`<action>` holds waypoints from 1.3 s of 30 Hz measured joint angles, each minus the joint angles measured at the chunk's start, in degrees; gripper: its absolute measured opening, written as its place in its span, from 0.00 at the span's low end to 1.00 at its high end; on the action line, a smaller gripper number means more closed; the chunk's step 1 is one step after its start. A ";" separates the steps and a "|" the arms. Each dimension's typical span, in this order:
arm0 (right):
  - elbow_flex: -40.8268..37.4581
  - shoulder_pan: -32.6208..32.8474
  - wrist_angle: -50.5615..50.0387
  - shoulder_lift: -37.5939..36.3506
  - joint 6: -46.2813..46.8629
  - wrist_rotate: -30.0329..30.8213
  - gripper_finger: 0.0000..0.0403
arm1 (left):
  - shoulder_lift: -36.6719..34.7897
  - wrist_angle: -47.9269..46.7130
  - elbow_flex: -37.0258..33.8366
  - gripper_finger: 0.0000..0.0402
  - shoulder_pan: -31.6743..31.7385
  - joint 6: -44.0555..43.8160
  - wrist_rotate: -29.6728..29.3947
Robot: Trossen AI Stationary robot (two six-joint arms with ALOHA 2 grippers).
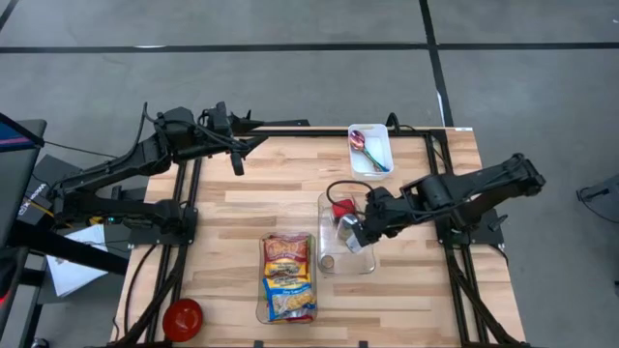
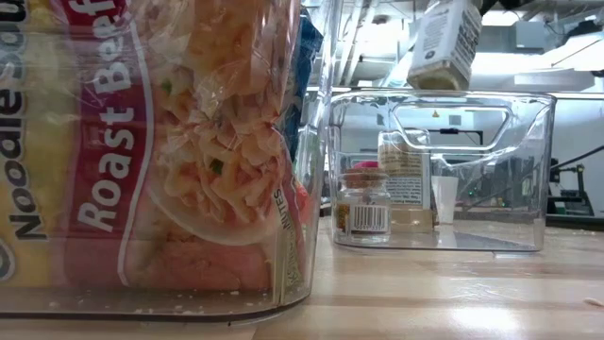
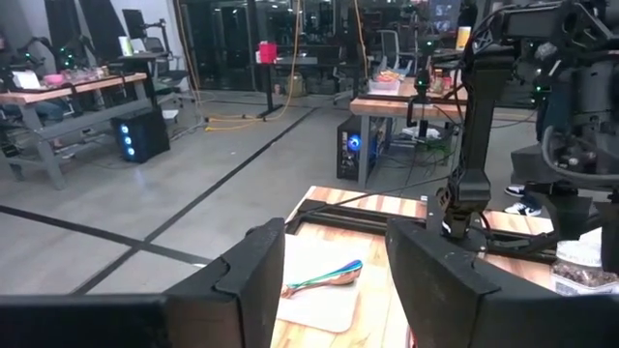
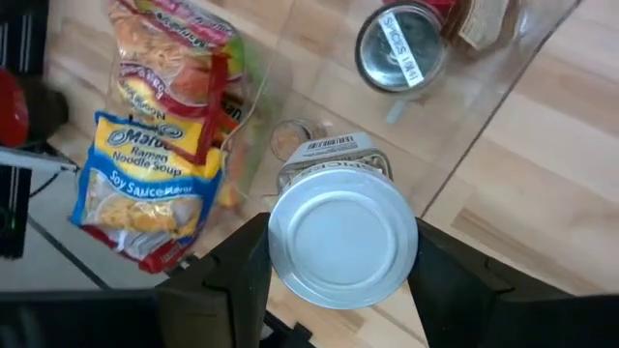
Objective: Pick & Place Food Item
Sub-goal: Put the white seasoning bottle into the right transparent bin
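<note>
High view, from my left: a red bowl [image 1: 182,318] sits at the table's [image 1: 232,251] near left corner. My left gripper [image 1: 238,159] hangs over the far left edge, away from the food. In its wrist view the fingers [image 3: 253,271] stand apart with nothing between them.

Moving toward the middle, the noodle packets [image 1: 288,277] lie in a clear bin [image 1: 259,311]. In the low view they fill the left side.

Just right of that is a second clear bin [image 1: 326,205] with a small jar [image 2: 364,208] standing inside. My right gripper [image 1: 354,235] is over this bin. In its wrist view the fingers [image 4: 238,271] pinch a jar with a silver lid [image 4: 341,242] from both sides. The low view shows that held jar raised above the bin's rim, clear of the contents.

At the far edge, right of centre, a white tray [image 1: 383,135] holds a spoon [image 1: 362,143].
</note>
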 joint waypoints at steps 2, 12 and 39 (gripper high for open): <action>0.00 0.00 0.21 0.72 1.54 0.01 0.47 | 0.00 -0.02 0.00 0.43 0.00 0.01 -0.17; -0.11 -0.93 -2.94 4.04 3.89 0.75 0.47 | 0.00 0.04 0.00 0.40 0.00 0.37 -0.16; -11.72 -1.66 11.33 6.22 -7.92 -0.37 0.47 | 0.00 0.11 0.02 0.35 0.33 1.18 -0.12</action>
